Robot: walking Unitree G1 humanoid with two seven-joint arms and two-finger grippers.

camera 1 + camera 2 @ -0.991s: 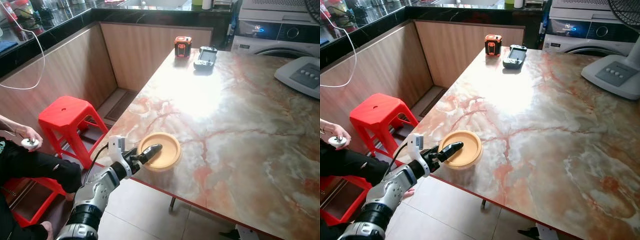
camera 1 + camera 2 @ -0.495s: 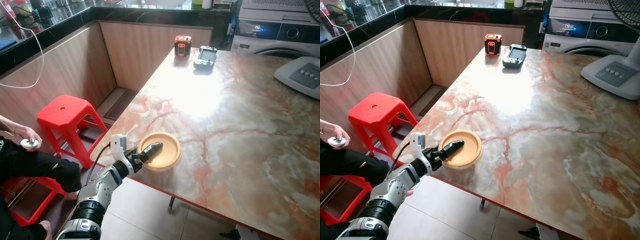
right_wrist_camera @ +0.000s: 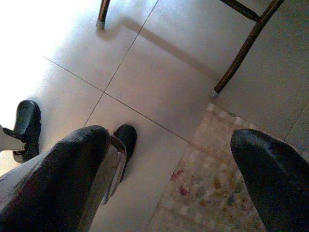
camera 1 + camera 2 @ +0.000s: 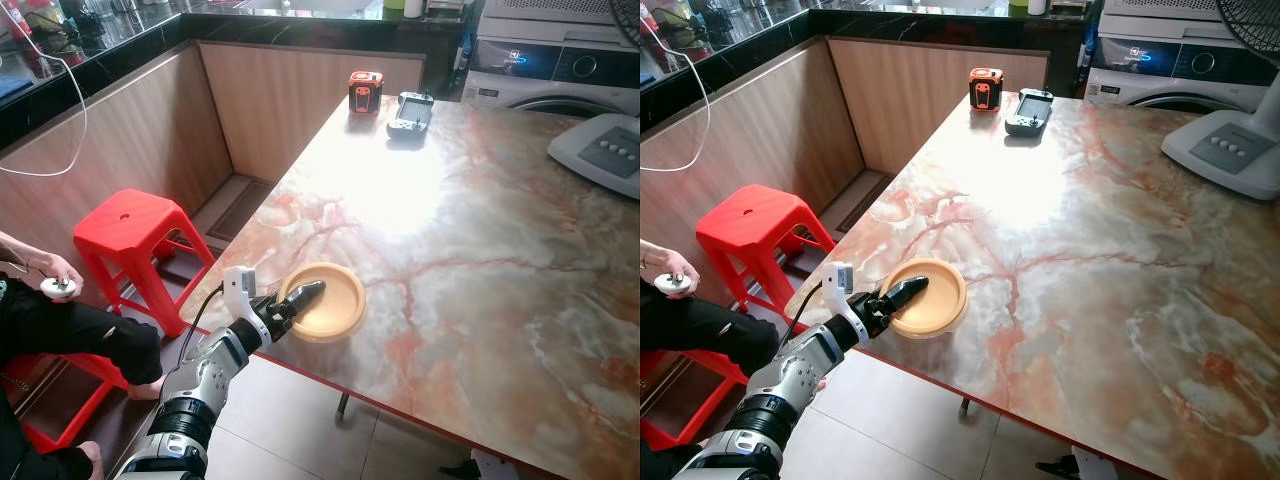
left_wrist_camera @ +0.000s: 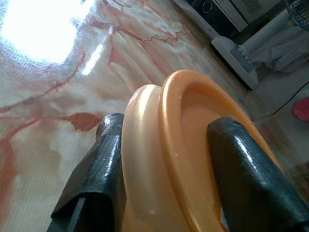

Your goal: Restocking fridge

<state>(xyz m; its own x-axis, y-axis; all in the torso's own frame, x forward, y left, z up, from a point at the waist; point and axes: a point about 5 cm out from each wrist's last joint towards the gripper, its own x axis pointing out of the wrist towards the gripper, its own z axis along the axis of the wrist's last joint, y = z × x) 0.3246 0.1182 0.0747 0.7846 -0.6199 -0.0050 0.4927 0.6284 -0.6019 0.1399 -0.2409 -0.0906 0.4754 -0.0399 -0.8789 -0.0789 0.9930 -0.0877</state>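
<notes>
Marble-patterned desk (image 4: 480, 240) spans the eye views; above its near left edge is held an orange plate (image 4: 330, 300), the left pincer (image 4: 300, 297) clamped on its rim. A red stool (image 4: 130, 225) stands beside the desk.

Left wrist view: black fingers (image 5: 96, 174) grip the plate's lip on both sides.

Right wrist view: the right pincer (image 3: 164, 179) hangs spread over tiled floor (image 3: 159, 82).

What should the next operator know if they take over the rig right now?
Left gripper: shut on the rim of the orange plate, one finger inside the dish, one under it.
Right gripper: open, hanging idle over the tiled floor.
The plate is held above the near edge of the marble table, already lifted clear.
Done: plate gripped.
Left: carry it to the fridge, stow it.
</notes>
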